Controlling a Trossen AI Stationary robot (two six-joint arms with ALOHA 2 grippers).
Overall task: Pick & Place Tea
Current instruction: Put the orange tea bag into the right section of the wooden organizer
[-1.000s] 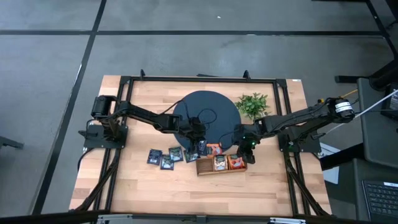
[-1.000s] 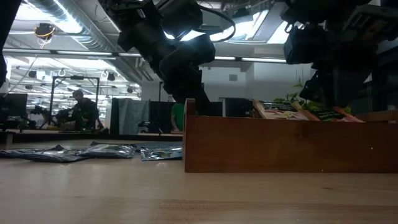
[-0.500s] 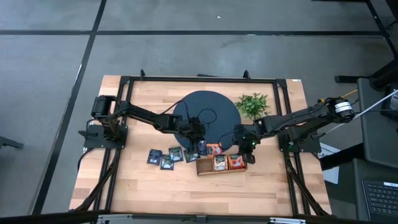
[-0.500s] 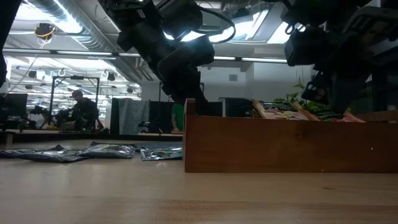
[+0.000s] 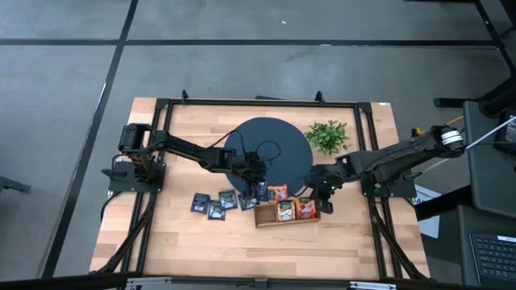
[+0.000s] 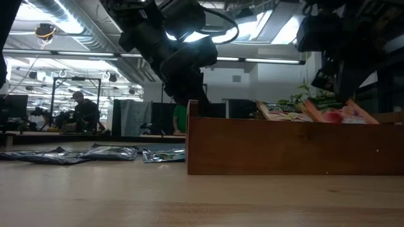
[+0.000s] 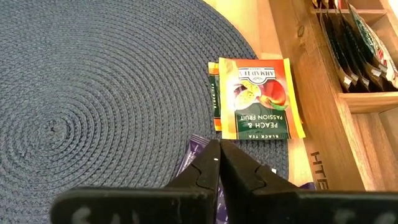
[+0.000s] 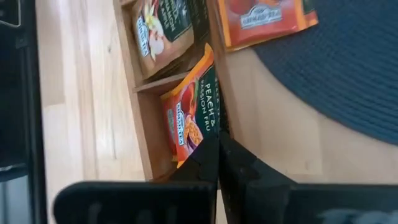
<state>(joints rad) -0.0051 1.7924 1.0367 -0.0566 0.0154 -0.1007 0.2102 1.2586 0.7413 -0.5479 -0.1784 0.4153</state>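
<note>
Right pincer [image 5: 326, 196] has snapped shut on the orange sachet's edge in the tray's [image 5: 287, 221] right compartment — sachet [image 8: 189, 115] being drawn up, not yet let go, so that place isn't done; left pincer [image 7: 220, 163] shut over the mat [image 7: 93, 81].

Bright ceiling lights [image 6: 189, 41] backlight the arms into silhouettes.

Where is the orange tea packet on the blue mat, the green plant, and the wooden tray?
orange tea packet [image 7: 255, 98], left wrist view, middle of its printed front.
green plant [image 5: 328, 135], high view, its leaves.
wooden tray [image 6: 290, 149], low view, its front wall.
</note>
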